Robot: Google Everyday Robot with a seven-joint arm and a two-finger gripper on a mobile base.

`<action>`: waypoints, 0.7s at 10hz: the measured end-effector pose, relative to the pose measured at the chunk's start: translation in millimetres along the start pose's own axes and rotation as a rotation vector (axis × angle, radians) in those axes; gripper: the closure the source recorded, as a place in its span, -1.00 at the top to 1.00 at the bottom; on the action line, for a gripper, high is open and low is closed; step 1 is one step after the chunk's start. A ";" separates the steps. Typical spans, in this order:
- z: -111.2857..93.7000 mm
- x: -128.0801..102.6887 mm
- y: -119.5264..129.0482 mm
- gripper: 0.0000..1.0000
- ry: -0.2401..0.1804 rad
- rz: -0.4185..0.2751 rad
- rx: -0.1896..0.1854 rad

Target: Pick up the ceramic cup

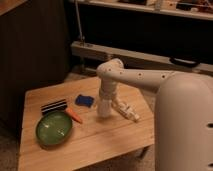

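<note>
Camera view: shows ceramic cup [104, 112] mid-table, not yet lifted, under gripper [104, 103] with jaws spread wide (closing and lifting seemingly left to do). Puts white package [126, 110] just beside on the right, blue item [84, 100] near on the left, table [100, 146] edges well away, room overhead.

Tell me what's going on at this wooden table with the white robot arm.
The robot's white arm reaches down over the wooden table, its tool open and pointing down right at the small white tapered ceramic cup near the table's middle. The two blend together, so a grip cannot be confirmed; the cup seems to rest on the table. Nearby lie a long white tube-like package, a blue block and a round green bowl.
</note>
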State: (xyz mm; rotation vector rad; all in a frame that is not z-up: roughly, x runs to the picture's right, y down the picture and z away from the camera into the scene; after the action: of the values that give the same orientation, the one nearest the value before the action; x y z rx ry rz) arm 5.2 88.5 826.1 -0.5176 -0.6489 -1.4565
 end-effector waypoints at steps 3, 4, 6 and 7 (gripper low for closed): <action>0.7 2.8 -7.1 0.60 0.006 -0.011 -0.002; 1.3 3.4 -8.3 0.60 0.006 -0.012 -0.001; 3.6 5.1 -13.5 0.60 0.006 -0.019 0.001; 4.2 6.2 -13.8 0.60 0.007 -0.020 0.001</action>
State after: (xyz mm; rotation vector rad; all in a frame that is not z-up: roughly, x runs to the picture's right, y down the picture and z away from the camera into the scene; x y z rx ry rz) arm -9.0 85.9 832.5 -0.5059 -0.6507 -1.4764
